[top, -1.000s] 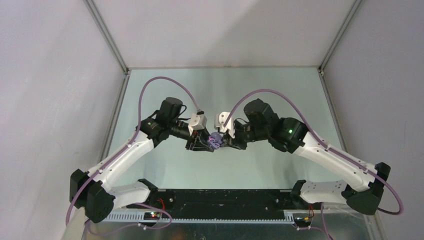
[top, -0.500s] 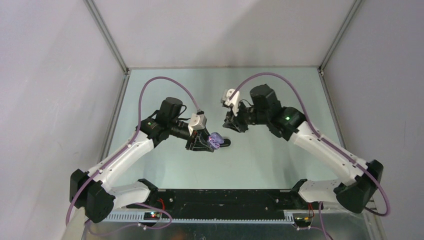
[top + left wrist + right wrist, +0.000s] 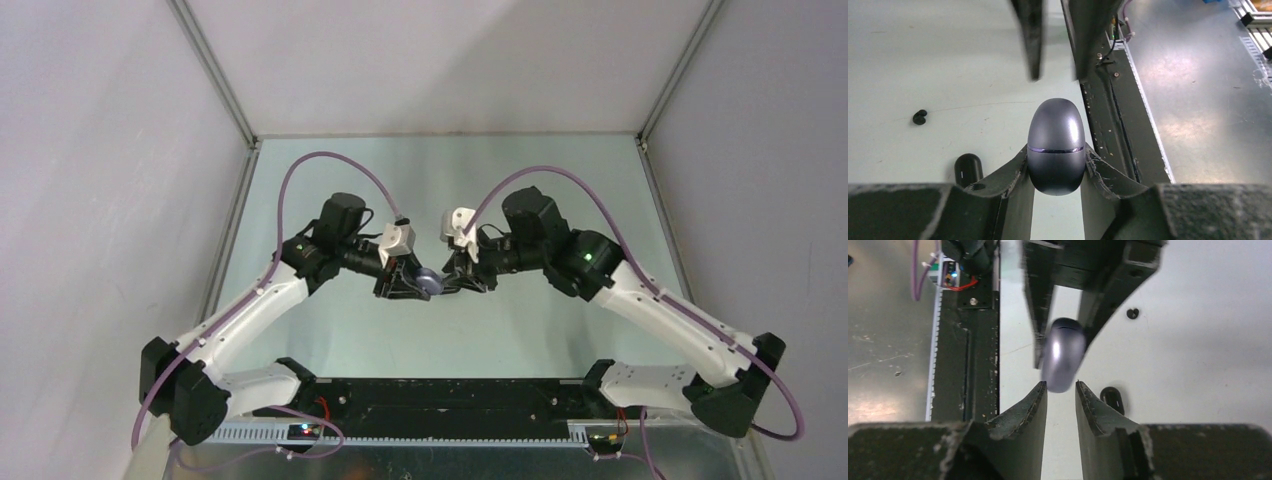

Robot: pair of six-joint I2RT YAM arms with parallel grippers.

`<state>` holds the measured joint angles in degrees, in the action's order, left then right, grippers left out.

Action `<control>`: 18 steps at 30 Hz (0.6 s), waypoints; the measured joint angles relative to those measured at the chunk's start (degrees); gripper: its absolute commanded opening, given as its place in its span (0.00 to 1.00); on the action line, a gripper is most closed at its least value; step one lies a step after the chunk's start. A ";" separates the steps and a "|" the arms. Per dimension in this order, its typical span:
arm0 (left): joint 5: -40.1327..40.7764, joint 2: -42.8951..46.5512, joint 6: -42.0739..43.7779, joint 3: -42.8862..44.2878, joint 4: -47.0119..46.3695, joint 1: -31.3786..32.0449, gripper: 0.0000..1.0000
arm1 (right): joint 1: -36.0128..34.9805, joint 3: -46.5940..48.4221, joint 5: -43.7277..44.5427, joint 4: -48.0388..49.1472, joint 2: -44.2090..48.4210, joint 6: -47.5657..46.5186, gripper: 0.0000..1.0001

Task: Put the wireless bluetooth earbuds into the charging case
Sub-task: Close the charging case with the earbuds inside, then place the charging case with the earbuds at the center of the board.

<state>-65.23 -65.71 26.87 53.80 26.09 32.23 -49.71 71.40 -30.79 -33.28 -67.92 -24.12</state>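
My left gripper (image 3: 1055,150) is shut on a closed, grey-lilac oval charging case (image 3: 1056,145) and holds it above the table, also seen from above (image 3: 428,282). My right gripper (image 3: 1060,385) is open, and its fingertips flank the free end of that case (image 3: 1063,357) without clamping it. A small black earbud (image 3: 919,117) lies on the table, also in the right wrist view (image 3: 1132,313). A closed black oval case (image 3: 968,169) lies on the table below the grippers, also in the right wrist view (image 3: 1111,399). No lilac earbuds are in view.
The black base rail (image 3: 440,395) runs along the near table edge. Grey walls and metal frame posts (image 3: 215,75) enclose the pale green table (image 3: 450,170).
My right gripper pulled up and away from the case, then came back to its free end. The case showed lilac inside before and now looks closed. The left arm barely moved.
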 measured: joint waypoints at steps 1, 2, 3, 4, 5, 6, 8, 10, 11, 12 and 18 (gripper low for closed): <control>0.63 -0.15 -0.28 0.00 -0.74 0.00 0.02 | -0.04 0.00 -0.48 -0.28 0.94 -0.11 0.37; 1.03 -0.26 -0.52 0.00 -1.14 -0.02 0.01 | 0.02 0.00 -0.98 -0.61 1.79 -0.24 0.44; 1.99 -0.31 -0.87 0.00 -1.57 -0.09 0.00 | 0.26 0.00 -1.22 -0.90 2.36 -0.37 0.55; 2.95 -0.31 -1.01 0.00 -1.70 -0.13 0.00 | 1.01 0.00 -1.51 -1.25 2.91 -0.39 0.60; 4.28 -0.31 -1.20 0.00 -1.95 -0.22 0.00 | 2.34 0.00 -1.66 -1.57 3.32 -0.31 0.69; 6.12 -0.31 -1.38 0.00 -2.27 -0.52 0.00 | 4.15 -0.04 -1.68 -1.75 3.63 -0.20 0.72; 9.40 -0.39 -1.46 0.00 -3.04 -1.40 0.00 | 8.59 -0.26 -1.16 -1.70 3.96 0.24 0.77; 12.79 -0.83 -1.95 0.00 -4.50 -3.54 0.00 | 13.31 -1.05 -0.72 -1.60 4.24 0.83 0.82; 14.25 -1.46 -2.71 0.00 -5.35 -5.22 0.00 | 15.69 -1.73 -0.66 -1.60 4.44 1.27 0.85; 15.32 -2.25 -3.50 0.00 -6.25 -6.99 0.00 | 17.40 -2.40 -0.57 -1.57 4.55 1.62 0.86; 20.02 -14.27 -12.61 5.60 -9.49 -16.61 0.02 | 27.71 -8.31 -0.07 -0.68 5.60 3.76 0.92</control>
<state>-45.21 -79.99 14.26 59.40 16.60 15.62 -22.00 63.09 -30.85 -33.95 -62.33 -20.36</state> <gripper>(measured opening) 0.375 0.902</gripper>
